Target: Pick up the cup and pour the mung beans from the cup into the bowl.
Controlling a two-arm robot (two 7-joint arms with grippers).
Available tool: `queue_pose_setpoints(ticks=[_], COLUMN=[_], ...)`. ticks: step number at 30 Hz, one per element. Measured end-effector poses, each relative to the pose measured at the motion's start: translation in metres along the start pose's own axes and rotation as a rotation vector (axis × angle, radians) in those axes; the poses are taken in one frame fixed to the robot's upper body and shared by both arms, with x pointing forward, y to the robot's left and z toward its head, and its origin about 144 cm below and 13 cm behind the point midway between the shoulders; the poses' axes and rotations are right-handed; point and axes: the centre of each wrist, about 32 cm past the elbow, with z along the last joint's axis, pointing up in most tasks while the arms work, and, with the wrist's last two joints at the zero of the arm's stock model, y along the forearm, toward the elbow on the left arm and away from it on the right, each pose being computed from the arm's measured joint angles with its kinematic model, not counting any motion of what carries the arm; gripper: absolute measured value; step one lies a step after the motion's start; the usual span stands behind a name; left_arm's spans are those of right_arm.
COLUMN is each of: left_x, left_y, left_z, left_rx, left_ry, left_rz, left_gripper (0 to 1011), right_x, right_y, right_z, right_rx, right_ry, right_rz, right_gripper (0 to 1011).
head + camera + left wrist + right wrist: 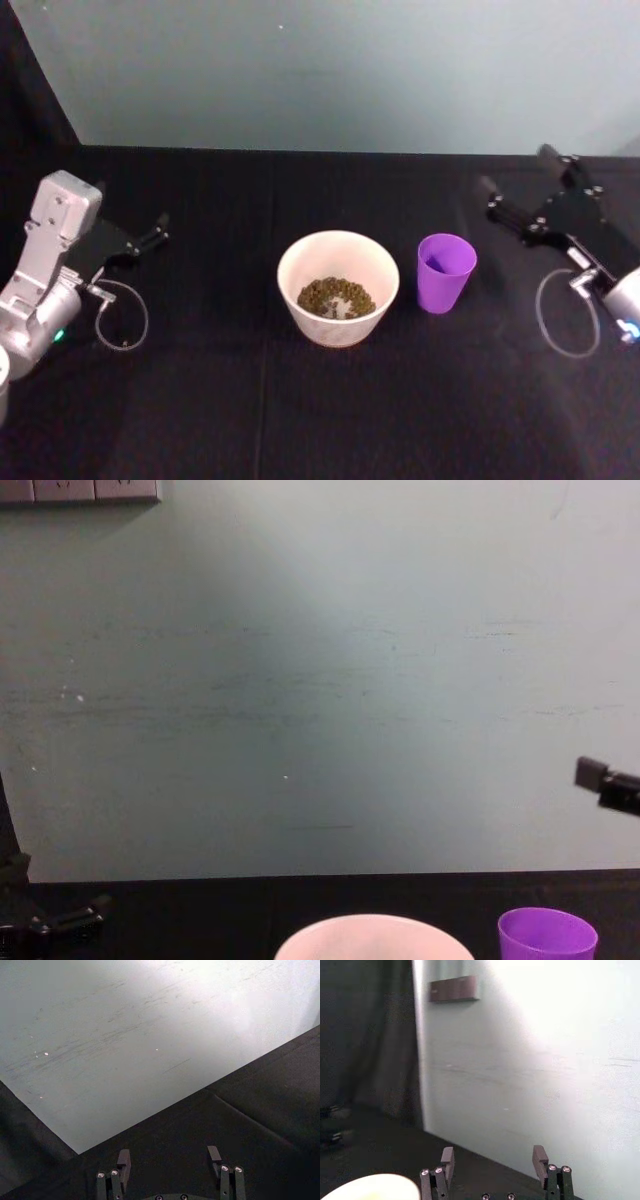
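Observation:
The purple cup stands upright on the black table, just right of the bowl; its inside looks plain purple. Mung beans lie in the bottom of the pale bowl. My right gripper hovers open, behind and to the right of the cup and well apart from it, with nothing between its fingers. The right wrist view shows that gripper open, with the bowl's rim at the lower left. My left gripper rests open at the far left. From the chest, the cup and bowl show at the bottom edge.
A pale green wall rises behind the table's far edge. Cable loops lie by each arm, one on the left and one on the right. Black tabletop stretches in front of the bowl.

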Motion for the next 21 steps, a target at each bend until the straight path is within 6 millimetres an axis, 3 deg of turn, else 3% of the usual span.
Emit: queue_pose_setpoints(ticks=[8,21], left_x=[0.0,0.0], left_y=[0.0,0.0], left_z=[0.0,0.0], left_rx=[0.0,0.0], left_ry=[0.0,0.0], left_rz=[0.0,0.0], left_gripper=[1000,1000], right_x=[-0.015,-0.021], right_y=[-0.012,-0.011], right_z=[0.004,-0.02], right_rx=[-0.018,-0.041], right_ry=[-0.018,-0.057], right_rz=[-0.193,-0.381], right_gripper=[1003,1003])
